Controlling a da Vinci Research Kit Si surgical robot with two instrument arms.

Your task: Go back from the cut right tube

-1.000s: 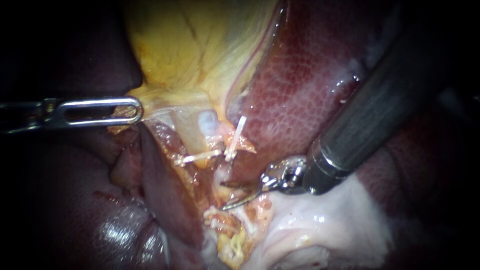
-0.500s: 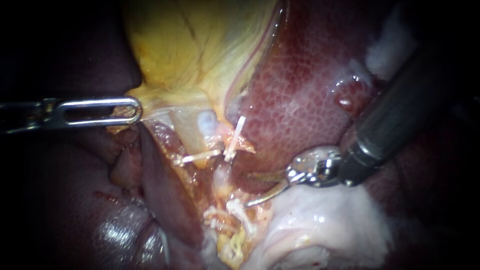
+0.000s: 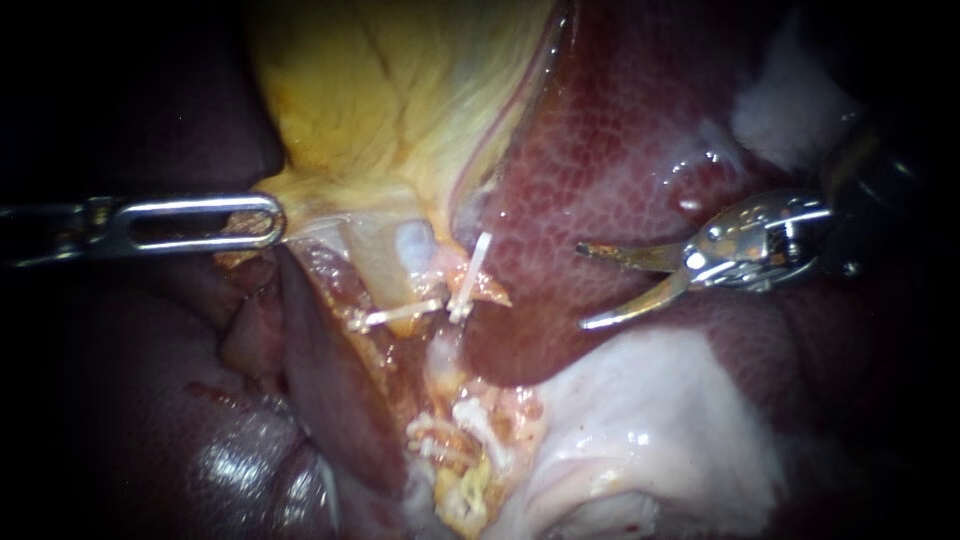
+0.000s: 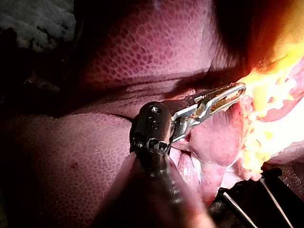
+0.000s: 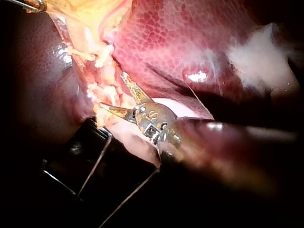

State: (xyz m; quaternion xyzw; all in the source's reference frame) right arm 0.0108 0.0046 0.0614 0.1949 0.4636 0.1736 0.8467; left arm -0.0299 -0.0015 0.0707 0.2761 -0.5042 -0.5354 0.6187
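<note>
My left instrument (image 3: pixel 262 220) lies level, its shaft coming straight in from the left side. Its windowed jaws appear pressed together on a fold of the yellow gallbladder (image 3: pixel 400 110), drawing the fold taut toward its own shaft; the left wrist view (image 4: pixel 232 92) shows the same hold. Beyond its tip and a little lower lies the cut right tube (image 3: pixel 448 350), a short pale stump hanging under an upper white clip (image 3: pixel 470 275). A gap separates it from a lower clip (image 3: pixel 478 418) on the other stump. The tube looks thin, soft, wet and slippery, so it would likely tear or shed a clip if tugged. Any hold would be safer on the tissue beside a clip, never on the clip or the raw cut end. The tube sits ahead of my right instrument (image 3: pixel 582 287) and well apart from it. The curved, blade-like jaws of that instrument are spread wide with nothing between them and point back toward the tube. Its wrist is bent where the dark shaft enters from the right, and it hangs over the red liver (image 3: pixel 600 170). The right wrist view (image 5: pixel 111 90) shows the same empty gap.
</note>
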